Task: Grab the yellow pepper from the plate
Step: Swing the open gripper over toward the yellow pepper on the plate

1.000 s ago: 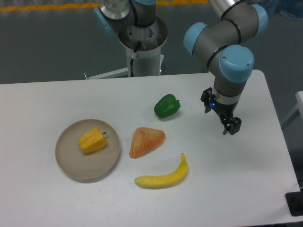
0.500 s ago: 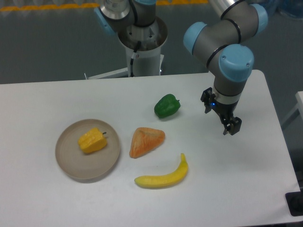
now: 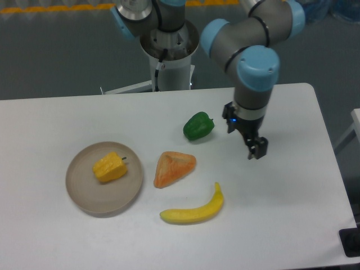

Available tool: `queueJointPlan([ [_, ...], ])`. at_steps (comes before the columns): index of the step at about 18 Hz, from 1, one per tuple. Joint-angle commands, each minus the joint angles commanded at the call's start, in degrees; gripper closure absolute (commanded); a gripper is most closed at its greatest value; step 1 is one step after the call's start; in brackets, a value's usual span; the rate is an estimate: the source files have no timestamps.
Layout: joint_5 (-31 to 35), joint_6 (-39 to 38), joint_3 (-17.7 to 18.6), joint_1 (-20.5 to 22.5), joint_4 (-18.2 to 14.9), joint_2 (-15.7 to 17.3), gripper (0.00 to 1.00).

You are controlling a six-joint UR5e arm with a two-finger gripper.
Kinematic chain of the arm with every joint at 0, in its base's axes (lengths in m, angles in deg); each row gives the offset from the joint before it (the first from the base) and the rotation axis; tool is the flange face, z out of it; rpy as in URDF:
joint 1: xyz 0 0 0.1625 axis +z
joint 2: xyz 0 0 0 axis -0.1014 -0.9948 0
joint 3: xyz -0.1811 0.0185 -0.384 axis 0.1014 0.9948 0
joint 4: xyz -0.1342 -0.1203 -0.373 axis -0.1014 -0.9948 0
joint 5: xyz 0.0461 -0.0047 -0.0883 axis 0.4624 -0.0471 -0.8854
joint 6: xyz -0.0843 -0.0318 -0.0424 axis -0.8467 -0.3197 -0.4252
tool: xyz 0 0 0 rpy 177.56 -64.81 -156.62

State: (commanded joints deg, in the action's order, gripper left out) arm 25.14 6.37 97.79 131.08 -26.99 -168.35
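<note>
Yellow pepper [image 3: 109, 167] — small, blocky, ribbed, yellow-orange, short dark stem pointing right. Lies on beige plate [image 3: 90, 198], left side of table [image 3: 292, 225]. Gripper [image 3: 246, 136] well apart to right, beside green pepper [image 3: 198, 125] — jaw state cannot tell.

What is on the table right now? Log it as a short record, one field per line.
target: small ribbed yellow-orange toy pepper, lying on the plate
plate: round shallow beige-grey dish, left part of the white table
other items: green toy pepper; orange wedge-shaped toy; long curved yellow banana
pincer: black two-finger pincer, right of the green pepper, far from the plate, holding nothing
pincer opening: cannot tell from this view
task status: yellow pepper not yet picked up
</note>
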Motion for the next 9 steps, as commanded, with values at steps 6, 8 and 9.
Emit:
queueJointPlan([
  [6,-0.18,-10.99,1.67,-11.43,0.26,-0.09,0.0],
  [8,-0.26,-12.49,2.28,-13.89,0.44,-0.26,0.0],
  [9,-0.35,-13.28,2.72,-15.03,0.53,-0.35,0.0],
])
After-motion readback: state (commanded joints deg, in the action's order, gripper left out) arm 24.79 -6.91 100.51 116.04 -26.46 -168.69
